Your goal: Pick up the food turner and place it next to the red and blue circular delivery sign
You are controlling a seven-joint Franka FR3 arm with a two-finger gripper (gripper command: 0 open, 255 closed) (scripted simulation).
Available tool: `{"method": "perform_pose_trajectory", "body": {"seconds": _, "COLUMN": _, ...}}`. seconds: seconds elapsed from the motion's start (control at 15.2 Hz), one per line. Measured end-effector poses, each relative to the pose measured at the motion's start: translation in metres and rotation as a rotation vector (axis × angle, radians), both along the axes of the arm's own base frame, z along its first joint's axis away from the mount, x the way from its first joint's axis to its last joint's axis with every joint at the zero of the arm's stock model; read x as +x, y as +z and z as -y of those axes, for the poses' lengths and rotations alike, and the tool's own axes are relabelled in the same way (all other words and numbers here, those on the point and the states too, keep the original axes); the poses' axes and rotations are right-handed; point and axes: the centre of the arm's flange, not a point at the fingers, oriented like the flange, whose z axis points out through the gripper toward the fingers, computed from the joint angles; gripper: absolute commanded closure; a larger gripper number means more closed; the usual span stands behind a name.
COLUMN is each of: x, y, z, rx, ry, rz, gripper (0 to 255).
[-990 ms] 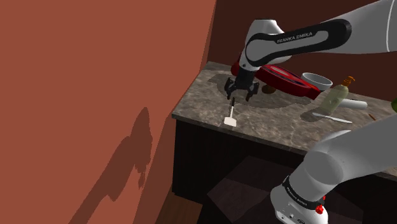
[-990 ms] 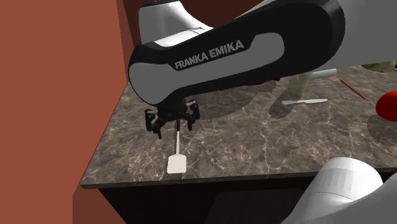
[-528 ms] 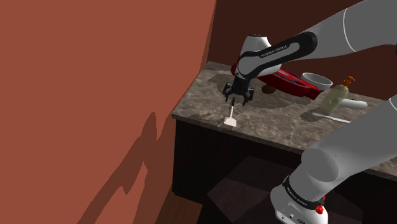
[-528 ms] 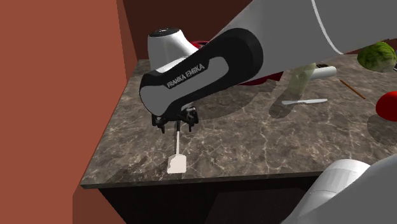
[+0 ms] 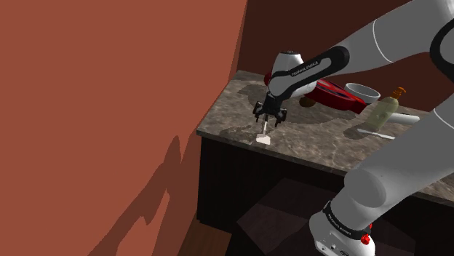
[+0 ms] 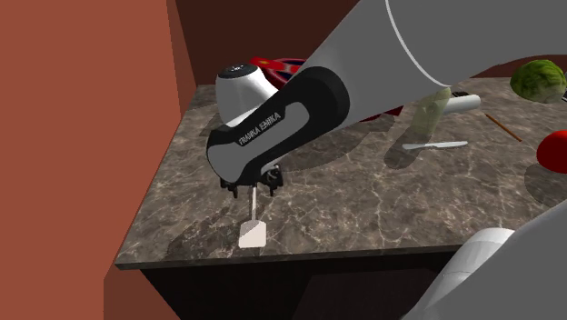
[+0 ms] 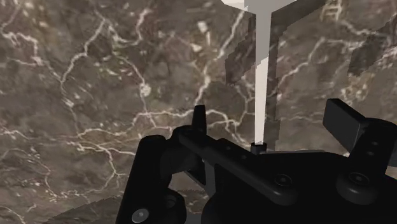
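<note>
— Arm (image 5: pixel 407 33), in short?
— White rounded links, dark bands at the joints, "FRANKA EMIKA" lettered white on a black panel (image 6: pixel 268 127).
— And the tool (image 6: pixel 252 188)?
— All black, blocky, studded with round screw heads. Black lettered collar (image 5: pixel 342 220) low down, red marks beside.

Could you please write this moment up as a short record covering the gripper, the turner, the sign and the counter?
food turner: white, flat on the counter, blade near the edge
gripper: open, low astride the turner's handle, not touching it
delivery sign: red, at the counter's back, apart from the turner
counter: dark veined stone
stage: turner not yet grasped
</note>
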Motion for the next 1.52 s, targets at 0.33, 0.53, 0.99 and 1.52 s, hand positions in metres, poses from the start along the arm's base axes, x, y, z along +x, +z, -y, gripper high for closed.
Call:
{"method": "perform_pose_trajectory", "body": {"seconds": 0.33, "x": 0.000, "y": -0.002, "z": 0.001, "rx": 0.000, "ry": 0.000, "rz": 0.001, "gripper": 0}}
{"method": "perform_pose_trajectory", "body": {"seconds": 0.53, "x": 0.000, "y": -0.002, "z": 0.001, "rx": 0.000, "ry": 0.000, "rz": 0.001, "gripper": 255}}
{"method": "perform_pose_trajectory", "body": {"seconds": 0.99, "x": 0.000, "y": -0.002, "z": 0.001, "rx": 0.000, "ry": 0.000, "rz": 0.001, "gripper": 255}}
{"method": "perform_pose_trajectory", "body": {"seconds": 1.52, "x": 0.000, "y": 0.025, "z": 0.000, "rx": 0.000, "ry": 0.000, "rz": 0.001, "gripper": 255}}
